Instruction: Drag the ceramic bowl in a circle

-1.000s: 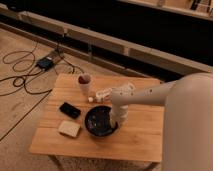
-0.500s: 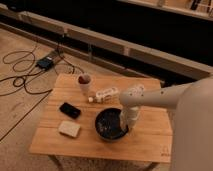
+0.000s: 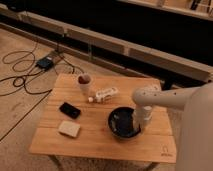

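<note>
The ceramic bowl (image 3: 123, 123) is round, dark and glossy. It sits on the wooden table (image 3: 95, 137), right of centre and near the front. My gripper (image 3: 138, 121) comes down from the white arm (image 3: 165, 97) at the right and is at the bowl's right rim, touching it. The arm's wrist hides the fingertips.
On the table stand a paper cup (image 3: 85, 84) at the back, a white bottle lying on its side (image 3: 105, 94), a flat black phone (image 3: 70, 110) and a pale sponge-like block (image 3: 69, 129) at the left. Cables and a power box (image 3: 45, 63) lie on the floor at the left.
The bowl and my gripper have moved to the right across the table, from just left of centre to the right half. The other objects have stayed put.
</note>
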